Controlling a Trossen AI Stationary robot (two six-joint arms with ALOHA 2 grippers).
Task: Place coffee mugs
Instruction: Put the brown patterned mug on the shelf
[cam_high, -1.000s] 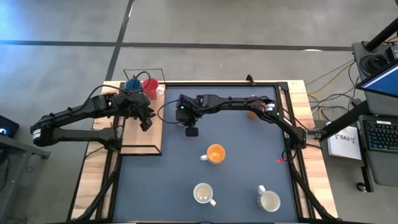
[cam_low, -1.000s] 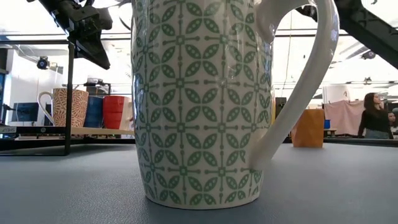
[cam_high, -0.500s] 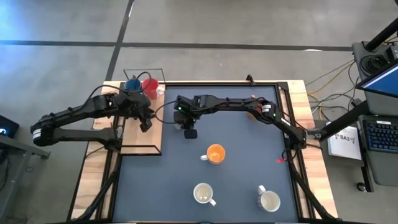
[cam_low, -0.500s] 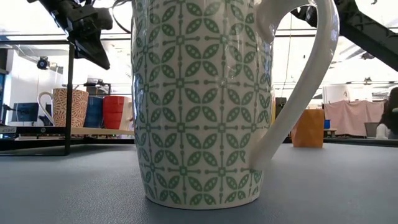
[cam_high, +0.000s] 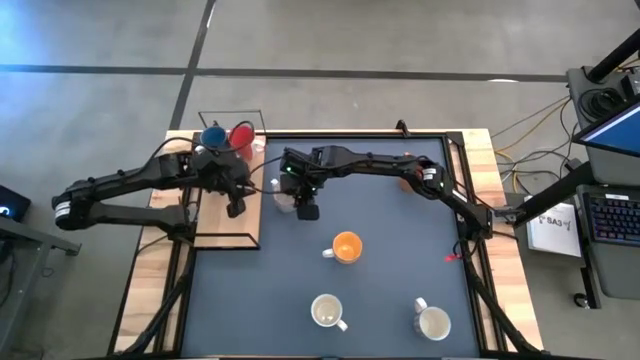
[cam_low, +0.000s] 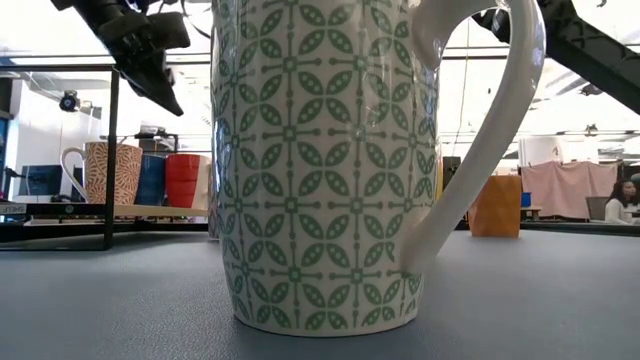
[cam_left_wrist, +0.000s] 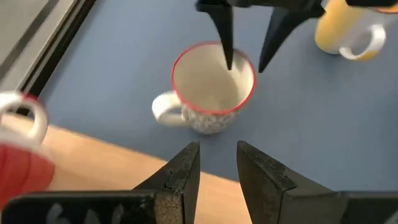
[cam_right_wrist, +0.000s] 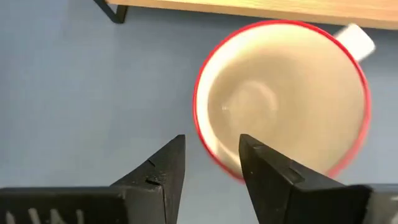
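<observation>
red-rimmed mug (cam_right_wrist: 283, 99), round glossy ceramic; right gripper (cam_right_wrist: 208, 163) parted astride rim, left gripper (cam_left_wrist: 217, 167) parted.

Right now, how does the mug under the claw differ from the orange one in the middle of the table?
The red-rimmed mug is white with a thin red rim; the orange mug is orange inside with a white handle. The red-rimmed mug sits near the wooden board with the right claw open over its rim, while the orange mug stands alone, untouched. Both stand upright, empty, each with one side handle.
</observation>
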